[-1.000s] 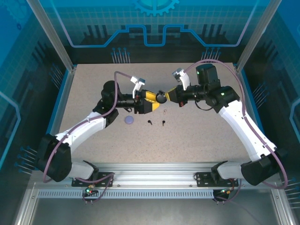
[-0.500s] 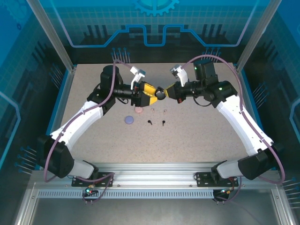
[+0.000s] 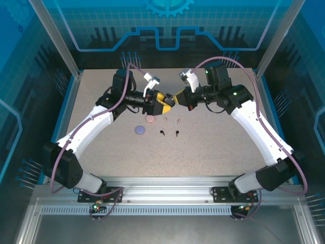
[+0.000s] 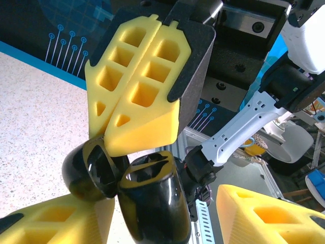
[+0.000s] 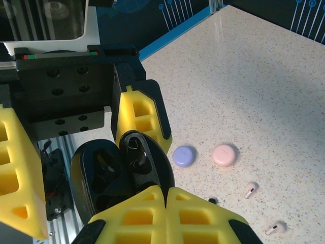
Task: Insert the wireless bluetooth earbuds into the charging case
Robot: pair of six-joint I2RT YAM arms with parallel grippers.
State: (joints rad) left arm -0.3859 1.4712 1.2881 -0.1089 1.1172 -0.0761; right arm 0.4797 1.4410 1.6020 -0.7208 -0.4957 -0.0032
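Earbuds lie loose on the bench (image 3: 213,147) near its middle: two black ones (image 3: 162,132) nearest, two pale pink ones (image 5: 251,189) just beyond, with the lavender case (image 3: 139,130) and pink case (image 3: 150,120) to their left. Above them, both arms meet around the open black charging case (image 4: 127,178). The right jaws are pressed fully together on its edge, while the left jaws stand part open around its body.

Glossy black plastic case (image 4: 147,203) mirrors highlights; gripper fingers (image 4: 144,91) look like matt yellow foam; the desk (image 5: 264,86) is speckled, stone-like and matt
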